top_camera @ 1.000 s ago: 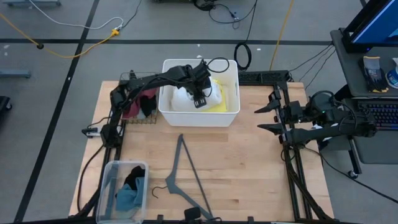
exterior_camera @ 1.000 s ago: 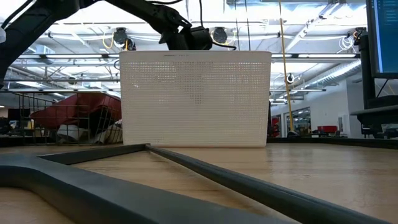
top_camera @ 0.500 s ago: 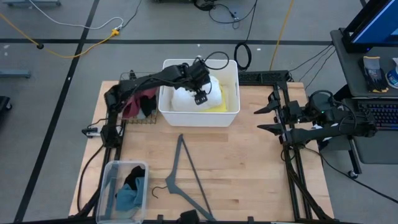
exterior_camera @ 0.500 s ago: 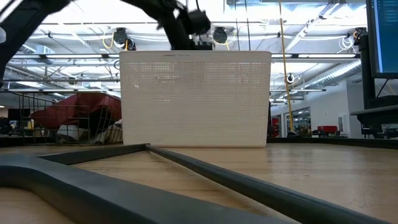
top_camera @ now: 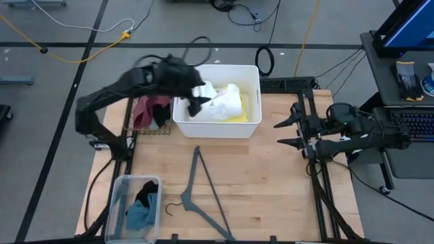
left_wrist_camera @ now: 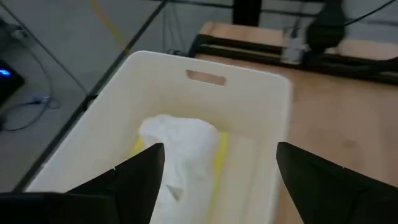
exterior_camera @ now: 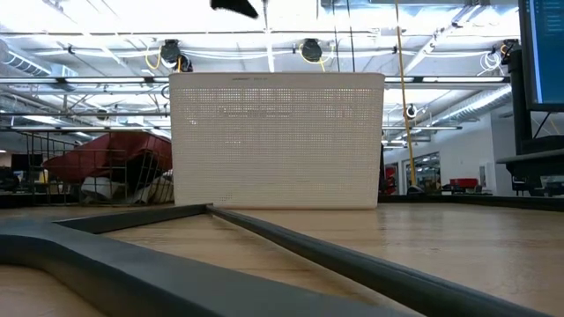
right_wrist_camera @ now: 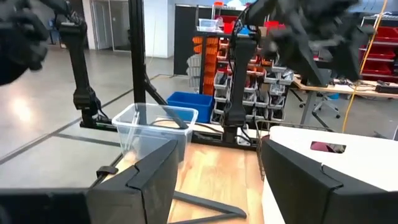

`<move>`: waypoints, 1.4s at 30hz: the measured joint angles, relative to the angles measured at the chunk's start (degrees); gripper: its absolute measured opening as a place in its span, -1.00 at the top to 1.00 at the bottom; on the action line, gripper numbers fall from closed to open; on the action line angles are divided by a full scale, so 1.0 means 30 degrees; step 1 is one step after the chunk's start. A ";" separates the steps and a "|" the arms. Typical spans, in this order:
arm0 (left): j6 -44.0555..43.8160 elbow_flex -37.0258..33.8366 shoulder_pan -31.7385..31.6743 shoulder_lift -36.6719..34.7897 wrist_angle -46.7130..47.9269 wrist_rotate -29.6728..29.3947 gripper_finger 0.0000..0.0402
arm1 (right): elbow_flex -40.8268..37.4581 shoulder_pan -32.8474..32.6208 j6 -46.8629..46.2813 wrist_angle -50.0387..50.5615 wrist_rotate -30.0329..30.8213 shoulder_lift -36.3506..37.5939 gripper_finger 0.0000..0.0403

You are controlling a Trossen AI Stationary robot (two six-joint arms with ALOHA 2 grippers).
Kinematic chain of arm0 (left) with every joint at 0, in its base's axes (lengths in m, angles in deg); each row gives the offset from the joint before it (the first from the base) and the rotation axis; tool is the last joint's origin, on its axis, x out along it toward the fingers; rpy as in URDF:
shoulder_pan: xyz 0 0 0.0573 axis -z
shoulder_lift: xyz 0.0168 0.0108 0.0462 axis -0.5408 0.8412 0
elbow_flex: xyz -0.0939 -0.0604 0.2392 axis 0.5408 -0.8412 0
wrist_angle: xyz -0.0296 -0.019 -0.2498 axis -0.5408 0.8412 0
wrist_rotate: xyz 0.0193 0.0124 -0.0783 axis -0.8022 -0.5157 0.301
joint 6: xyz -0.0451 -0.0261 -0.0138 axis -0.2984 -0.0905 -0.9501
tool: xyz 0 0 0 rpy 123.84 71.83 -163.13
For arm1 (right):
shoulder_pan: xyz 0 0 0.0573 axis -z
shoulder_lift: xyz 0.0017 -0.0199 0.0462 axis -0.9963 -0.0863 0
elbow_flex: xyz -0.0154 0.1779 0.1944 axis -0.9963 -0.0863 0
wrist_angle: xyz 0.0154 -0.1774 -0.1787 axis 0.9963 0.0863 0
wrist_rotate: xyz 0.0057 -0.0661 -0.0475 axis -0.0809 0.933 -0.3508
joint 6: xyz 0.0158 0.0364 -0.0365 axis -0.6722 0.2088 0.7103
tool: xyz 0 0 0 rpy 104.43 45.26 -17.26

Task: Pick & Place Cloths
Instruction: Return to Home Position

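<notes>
Overhead and table-level cameras share the white bin [top_camera: 217, 129] [exterior_camera: 278, 141]

— What colour is the bin [exterior_camera: 278, 141]?
— White, and its wall is dotted all over with a fine grid of holes. Inside it a white cloth [top_camera: 224, 102] lies over a yellow cloth [top_camera: 243, 116].
— And the basket [top_camera: 149, 131]?
— Black wire, with a maroon cloth [top_camera: 142, 112] in it.
— The tub [top_camera: 121, 203]?
— Clear, holding a teal cloth [top_camera: 139, 215] and a black cloth [top_camera: 146, 196].
— The rest?
— Pale wood-grain tabletop [top_camera: 264, 183], grey hanger [top_camera: 203, 193], black left fingers [left_wrist_camera: 140, 177].
</notes>
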State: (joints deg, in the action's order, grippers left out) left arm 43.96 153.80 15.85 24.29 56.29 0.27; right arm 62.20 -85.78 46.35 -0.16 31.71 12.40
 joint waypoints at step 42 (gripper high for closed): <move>-0.7320 -2.3839 0.8072 -2.2672 -1.0236 -0.3370 -0.56 | -0.2303 -0.0007 -0.3674 0.3127 0.1888 0.3938 -0.11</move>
State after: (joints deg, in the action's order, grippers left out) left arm 22.00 82.28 40.07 -43.72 25.58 -9.84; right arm 55.29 -85.80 35.33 9.22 37.38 24.22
